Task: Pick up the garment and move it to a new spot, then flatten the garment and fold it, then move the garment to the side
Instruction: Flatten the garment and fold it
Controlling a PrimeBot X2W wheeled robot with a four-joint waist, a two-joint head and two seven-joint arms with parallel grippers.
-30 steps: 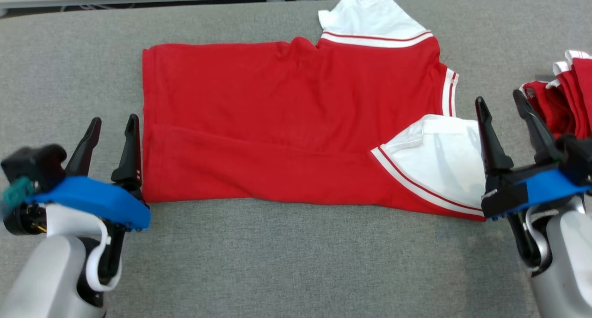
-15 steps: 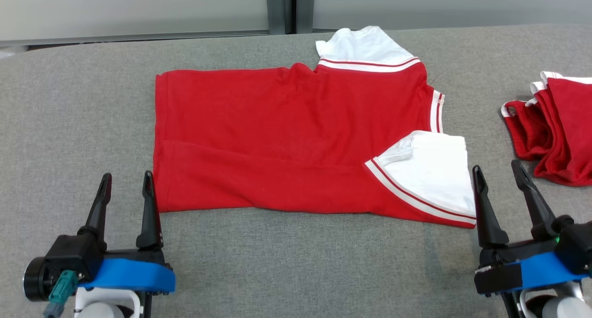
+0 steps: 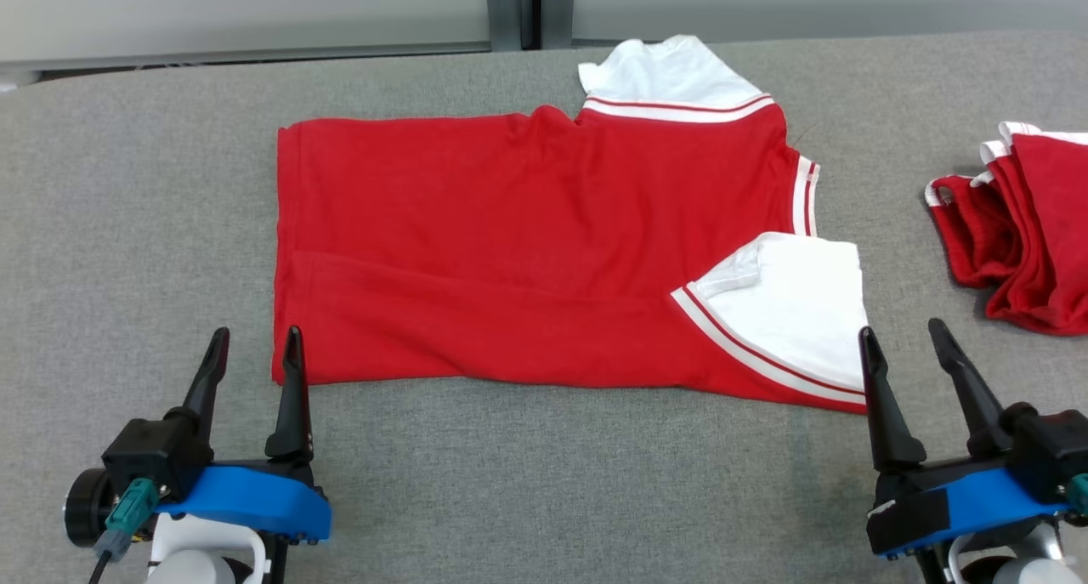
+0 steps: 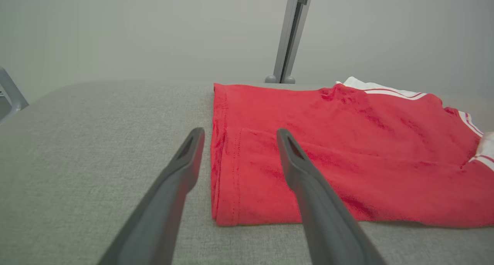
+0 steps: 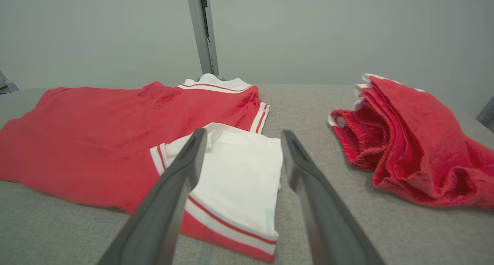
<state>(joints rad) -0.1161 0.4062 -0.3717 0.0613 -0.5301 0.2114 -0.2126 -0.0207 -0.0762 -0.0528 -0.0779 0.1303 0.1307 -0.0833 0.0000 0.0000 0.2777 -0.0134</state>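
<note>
**Two grippers open, garment (image 3: 527, 244) flat between them**

Both sets of jaws stand spread wide and hold nothing.

Left gripper (image 3: 257, 333): it sits toward the near-left part of the worktop (image 3: 544, 482), fingers pointing at the far edge. The garment's near-left corner lies right at the jaws. In the left wrist view the left hem runs up between the two fingers, with one finger over bare worktop and the other over red cloth. Cannot tell whether any finger touches the cloth.

Right gripper (image 3: 899, 327): it sits toward the near-right part of the worktop. The near white sleeve (image 3: 790, 303) lies just at its inner finger. In the right wrist view the sleeve's right edge falls between the two fingers. Contact cannot be judged here either.

Garment: a red shirt, spread flat across the middle of the worktop, with the hem toward the left edge and the sleeves toward the right.
- A long fold line runs parallel to the near edge, about a third of the way in.
- The near sleeve is white with red-and-white striped trim and is turned in over the red body.
- The second white sleeve (image 3: 663, 74) points to the far edge.
- There is a small pucker on the far side beside that sleeve.

A heap of red clothes (image 3: 1028, 227) lies by the right edge, well apart from the garment.
</note>
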